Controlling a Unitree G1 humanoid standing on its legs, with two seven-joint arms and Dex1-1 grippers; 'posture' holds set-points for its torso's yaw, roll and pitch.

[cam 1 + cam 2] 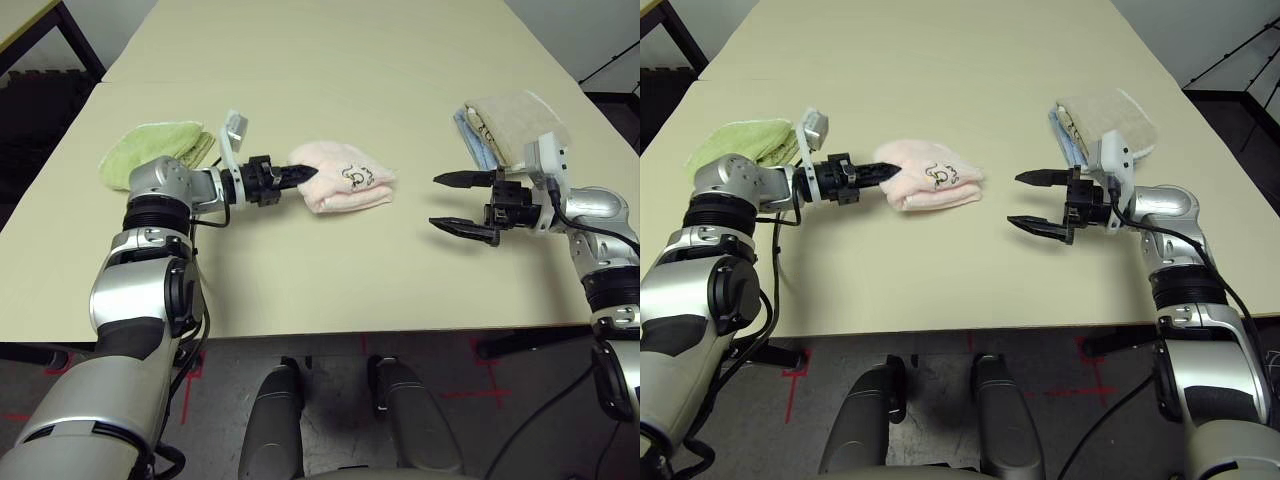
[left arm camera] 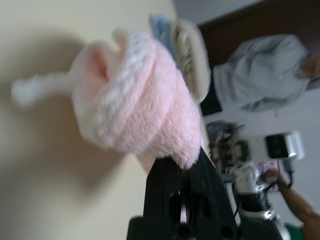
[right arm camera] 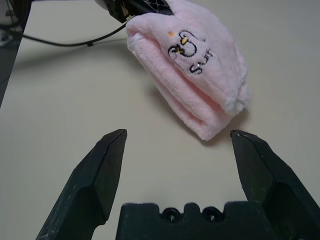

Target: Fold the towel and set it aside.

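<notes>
Pink towel [image 1: 345,178] folded, mid-table [image 1: 320,290], near edge pinched in clenched left gripper [image 1: 303,175]; right gripper [image 1: 462,204] beside towel, apart, 2 fingers spread wide, holding nothing.

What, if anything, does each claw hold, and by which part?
The left claw is shut on the folded pink towel, pinching its edge nearest the green towel. The right claw is open, holding nothing.
</notes>
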